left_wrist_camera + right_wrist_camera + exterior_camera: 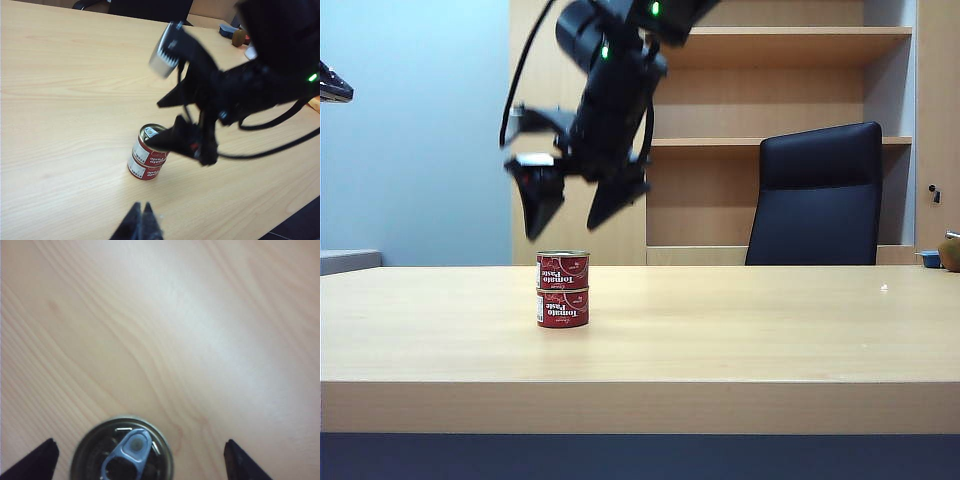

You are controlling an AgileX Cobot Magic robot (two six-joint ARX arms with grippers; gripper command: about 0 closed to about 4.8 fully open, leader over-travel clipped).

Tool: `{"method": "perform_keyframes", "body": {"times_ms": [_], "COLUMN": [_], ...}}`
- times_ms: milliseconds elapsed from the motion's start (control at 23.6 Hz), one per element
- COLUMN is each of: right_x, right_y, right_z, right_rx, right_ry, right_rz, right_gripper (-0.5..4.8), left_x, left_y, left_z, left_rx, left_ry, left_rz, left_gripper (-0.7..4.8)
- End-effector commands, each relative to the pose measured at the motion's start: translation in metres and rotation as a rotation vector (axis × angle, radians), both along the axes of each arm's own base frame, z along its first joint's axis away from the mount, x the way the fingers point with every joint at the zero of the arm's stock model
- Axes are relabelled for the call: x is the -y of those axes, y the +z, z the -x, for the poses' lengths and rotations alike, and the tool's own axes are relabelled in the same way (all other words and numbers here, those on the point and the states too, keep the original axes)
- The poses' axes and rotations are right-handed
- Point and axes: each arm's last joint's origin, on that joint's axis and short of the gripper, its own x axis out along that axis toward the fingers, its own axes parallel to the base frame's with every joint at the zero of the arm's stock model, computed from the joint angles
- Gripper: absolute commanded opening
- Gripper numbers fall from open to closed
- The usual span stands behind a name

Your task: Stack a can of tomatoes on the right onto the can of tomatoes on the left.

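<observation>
Stack complete: upper can [563,269] rests on lower can [563,308] beneath empty, wide-open right gripper [578,208]; left gripper [141,226] jaws shut, beside, idle.

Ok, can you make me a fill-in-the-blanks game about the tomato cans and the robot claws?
1. The top can sits on the ____ can.
2. The right claw hangs above the stack with its jaws ____.
3. The stack stands on a ____ table.
4. In the right wrist view, the top can's lid shows a pull ____.

Missing words: bottom; open; wooden; tab
</observation>
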Motion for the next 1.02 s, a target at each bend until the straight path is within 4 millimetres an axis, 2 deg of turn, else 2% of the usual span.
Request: {"method": "perform_keyframes", "body": {"times_ms": [42, 85, 127, 169, 296, 508, 677, 847, 1016], "right_x": [0.007, 0.012, 0.015, 0.019, 0.048, 0.087, 0.119, 0.149, 0.173], "right_y": [0.048, 0.06, 0.07, 0.079, 0.125, 0.154, 0.158, 0.149, 0.14], "right_z": [0.015, 0.022, 0.028, 0.034, 0.065, 0.106, 0.141, 0.176, 0.204], "right_rx": [0.097, 0.088, 0.075, 0.064, 0.128, 0.275, 0.388, 0.509, 0.576], "right_ry": [-0.023, -0.004, 0.019, 0.042, 0.05, 0.026, 0.015, -0.004, -0.089], "right_rz": [-0.036, -0.05, -0.07, -0.091, -0.167, -0.298, -0.391, -0.476, -0.589], "right_gripper": [3.97, 2.05, 0.54, -0.17, -0.09, -0.09, -0.09, -0.09, -0.09], "left_x": [0.0, 0.0, 0.0, 0.0, -0.003, -0.002, -0.004, -0.005, -0.005], "left_y": [0.002, 0.002, 0.002, 0.002, 0.004, 0.012, 0.02, 0.023, 0.017], "left_z": [0.0, 0.0, 0.0, 0.0, 0.0, 0.009, 0.023, 0.037, 0.047], "left_rx": [0.018, 0.018, 0.019, 0.018, 0.029, 0.098, 0.19, 0.268, 0.307], "left_ry": [-0.005, -0.004, -0.001, 0.01, 0.105, 0.129, 0.219, 0.305, 0.34], "left_rz": [-0.002, -0.003, -0.004, -0.008, -0.024, -0.041, -0.079, -0.107, -0.109], "left_gripper": [-0.05, -0.05, -0.05, -0.05, -0.05, -0.05, -0.05, -0.05, -0.05]}}
